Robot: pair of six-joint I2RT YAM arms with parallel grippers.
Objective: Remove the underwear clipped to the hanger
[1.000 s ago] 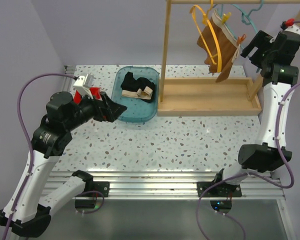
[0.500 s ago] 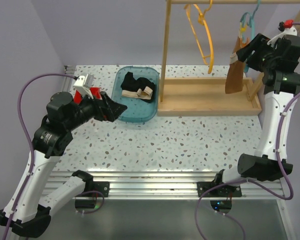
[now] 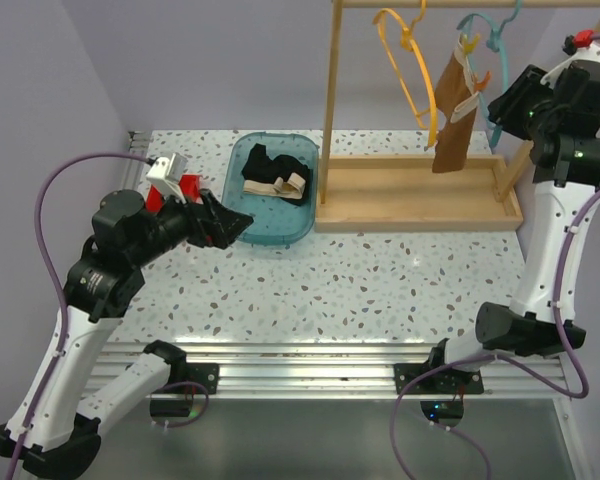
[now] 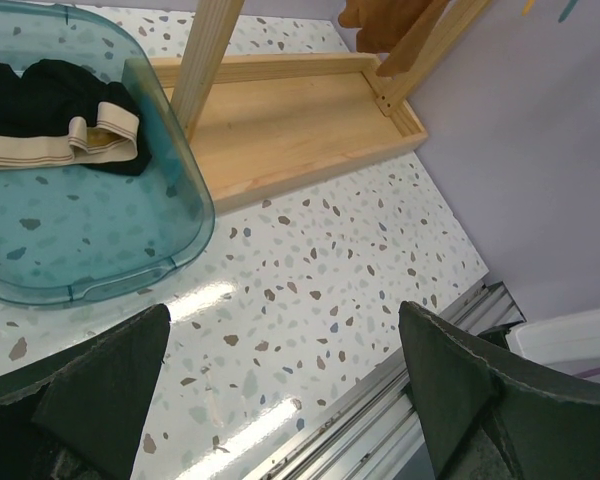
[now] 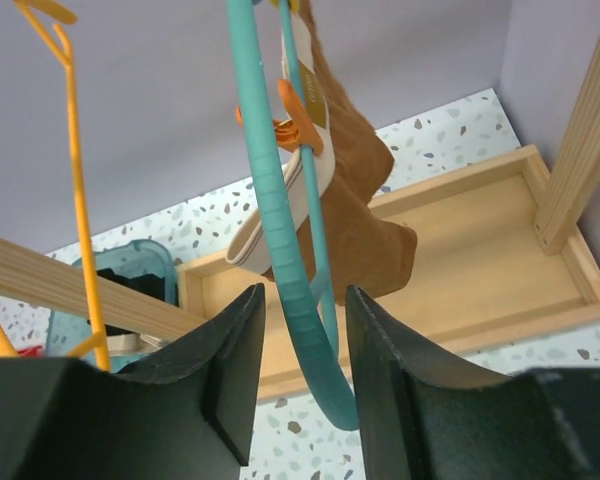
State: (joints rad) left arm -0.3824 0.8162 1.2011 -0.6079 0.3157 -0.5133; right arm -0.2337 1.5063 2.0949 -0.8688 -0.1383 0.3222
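Note:
The rust-brown underwear [image 3: 452,120] [image 5: 365,230] hangs from a teal hanger [image 3: 497,132] [image 5: 280,250], held there by an orange clip [image 5: 290,125]. A beige band [image 5: 270,225] shows beside the hanger. My right gripper [image 3: 505,105] [image 5: 302,300] has its jaws on either side of the hanger's lower curve, partly narrowed, with a gap on each side. The black underwear [image 3: 265,170] [image 4: 40,95] with its beige waistband lies in the teal bin [image 3: 280,235] [image 4: 195,190]. My left gripper [image 3: 230,225] [image 4: 285,310] stands wide open and empty, high over the table near the bin.
A wooden rack with a tray base [image 3: 410,195] [image 4: 280,110] [image 5: 480,260] and an upright post [image 3: 330,100] stands at the back right. An empty yellow hanger [image 3: 415,70] [image 5: 70,150] hangs left of the teal one. The purple wall is close behind.
The teal hanger and brown underwear have swung right and then partly back. My right gripper's jaws have narrowed around the hanger. The left arm has barely shifted.

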